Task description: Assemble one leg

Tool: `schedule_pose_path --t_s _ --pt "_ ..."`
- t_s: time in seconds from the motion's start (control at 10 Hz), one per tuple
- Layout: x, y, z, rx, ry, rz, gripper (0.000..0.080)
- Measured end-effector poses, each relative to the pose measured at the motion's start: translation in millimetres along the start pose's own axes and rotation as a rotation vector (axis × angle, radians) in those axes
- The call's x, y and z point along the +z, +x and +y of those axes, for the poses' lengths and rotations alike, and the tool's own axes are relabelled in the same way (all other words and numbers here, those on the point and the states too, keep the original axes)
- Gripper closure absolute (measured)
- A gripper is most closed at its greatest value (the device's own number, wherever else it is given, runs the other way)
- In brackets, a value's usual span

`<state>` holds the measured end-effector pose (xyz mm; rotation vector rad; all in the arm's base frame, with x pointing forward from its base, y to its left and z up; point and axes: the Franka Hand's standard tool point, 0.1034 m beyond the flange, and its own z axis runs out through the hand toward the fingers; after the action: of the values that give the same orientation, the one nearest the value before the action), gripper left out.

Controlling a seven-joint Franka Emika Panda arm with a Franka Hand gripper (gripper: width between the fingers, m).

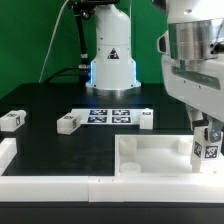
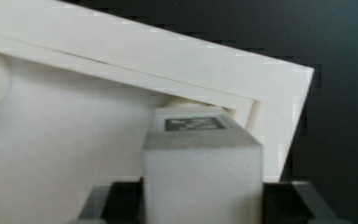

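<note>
**Desk:** Where is the leg (image 2: 201,160) at this moment?

**Photographer:** Held upright in the gripper (image 1: 205,135) at the exterior view's right, its tagged face toward the camera, low over the near corner of the large white tray-like part (image 1: 150,155). In the wrist view the leg's tagged end sits right at the tray's inner corner, against the raised rim; whether it touches the corner I cannot tell.

**Desk:** And the gripper itself?

**Photographer:** Clamped on the leg. The wrist view shows the two dark fingers (image 2: 115,203) pressed to either side of the white block, with no gap showing.

**Desk:** What else is on the table?

**Photographer:** Three more legs alike lie loose on the black table (image 1: 40,145): one (image 1: 12,120) near the exterior view's left edge, one (image 1: 68,123) just left of the marker board (image 1: 110,115), one (image 1: 147,120) at the board's right end. A white rail (image 1: 60,185) borders the near edge. The arm's white base (image 1: 111,55) stands behind the board, before a green backdrop (image 1: 30,40).
</note>
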<state>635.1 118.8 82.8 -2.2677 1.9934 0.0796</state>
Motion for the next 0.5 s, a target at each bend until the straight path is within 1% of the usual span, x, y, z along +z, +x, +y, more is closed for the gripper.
schedule_pose_path --t_s 0.1,0.2,0.3,0.4,0.5 --pt "-0.1 0.5 -0.2 0.063 0.002 -0.005 0.0511" --pt "-0.1 0.4 -0.2 0.079 0.002 -0.005 0.0481" --pt "0.1 0.2 -0.2 0.051 0.002 -0.005 0.0481" --pt "0.1 0.1 -0.1 0.001 0.001 -0.005 0.0301" --pt "0.1 -2.1 1.3 -0.038 -0.017 -0.009 0.0199"
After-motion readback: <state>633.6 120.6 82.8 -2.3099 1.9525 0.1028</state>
